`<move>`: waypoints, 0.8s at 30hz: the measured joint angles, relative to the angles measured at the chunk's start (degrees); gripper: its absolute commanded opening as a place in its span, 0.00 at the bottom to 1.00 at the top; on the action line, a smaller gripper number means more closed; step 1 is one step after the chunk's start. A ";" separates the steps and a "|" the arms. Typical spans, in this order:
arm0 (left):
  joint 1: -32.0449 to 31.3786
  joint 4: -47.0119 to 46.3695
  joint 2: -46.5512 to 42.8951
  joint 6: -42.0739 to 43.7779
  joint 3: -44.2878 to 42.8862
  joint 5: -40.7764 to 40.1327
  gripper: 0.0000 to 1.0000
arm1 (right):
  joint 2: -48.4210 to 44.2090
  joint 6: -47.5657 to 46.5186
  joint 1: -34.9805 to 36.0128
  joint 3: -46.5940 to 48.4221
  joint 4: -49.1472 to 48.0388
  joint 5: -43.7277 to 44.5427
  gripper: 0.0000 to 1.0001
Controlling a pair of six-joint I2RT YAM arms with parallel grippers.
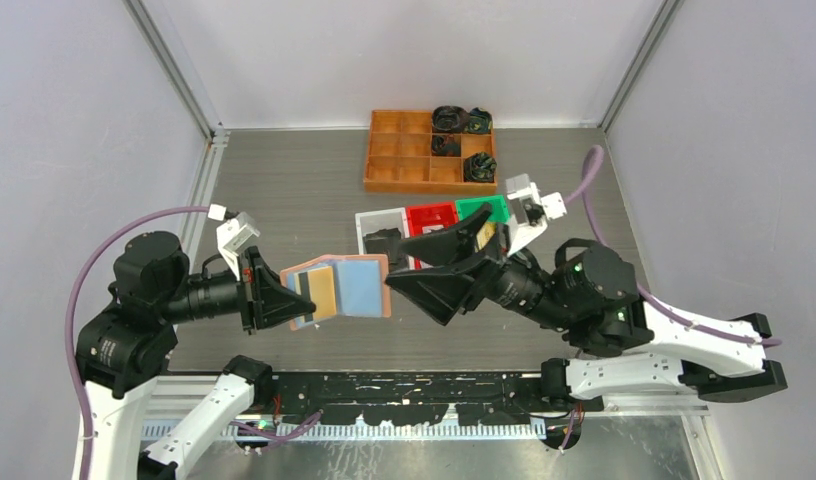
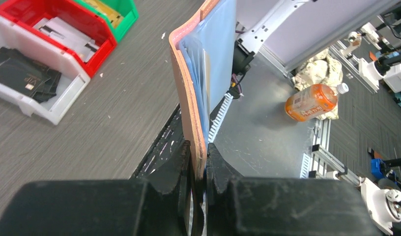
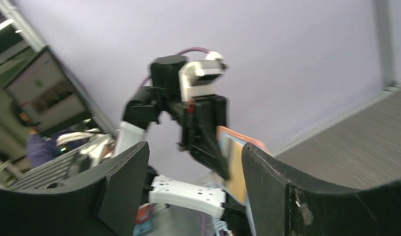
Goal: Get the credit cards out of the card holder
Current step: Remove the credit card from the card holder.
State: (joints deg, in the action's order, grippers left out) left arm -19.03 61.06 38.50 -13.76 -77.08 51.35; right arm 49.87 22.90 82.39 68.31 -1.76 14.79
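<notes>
Both my arms: white shells on the long links, black drum-shaped joint housings, on the left arm [image 1: 144,290] as on the right arm [image 1: 594,290]. One lilac cable [image 1: 89,262] on the left, a second lilac cable [image 1: 592,165] on the right. Left wrist camera [image 1: 236,235] and right wrist camera [image 1: 529,200]: white blocks. Left gripper [image 2: 198,147] and right gripper [image 3: 193,152]: matte black, broad wedge fingers, edges scuffed. Green indicator light [image 1: 581,268] on my right arm.

Holding the right gripper [image 3: 193,152] spread wide, framing between its fingers the left gripper [image 3: 208,142], pinching the salmon card holder [image 3: 236,162] by its edge before a lilac wall [image 3: 297,49].
</notes>
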 measured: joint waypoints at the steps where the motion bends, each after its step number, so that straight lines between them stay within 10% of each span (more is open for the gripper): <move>1: 0.00 0.02 0.00 -0.15 0.24 -0.81 0.00 | 1.55 0.48 0.00 1.92 0.31 -1.95 0.73; 11: 0.02 0.13 1.84 -1.07 0.83 -4.70 0.00 | 18.12 6.45 -0.96 4.66 4.94 -14.01 0.72; 24: 0.02 -2.51 1.44 -7.56 0.83 1.68 0.00 | 8.74 18.58 -13.60 -7.08 0.00 -24.57 0.61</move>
State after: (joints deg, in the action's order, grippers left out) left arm -19.00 58.54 39.94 -21.32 -76.25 53.04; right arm 58.61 41.47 68.79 61.23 -1.76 -9.78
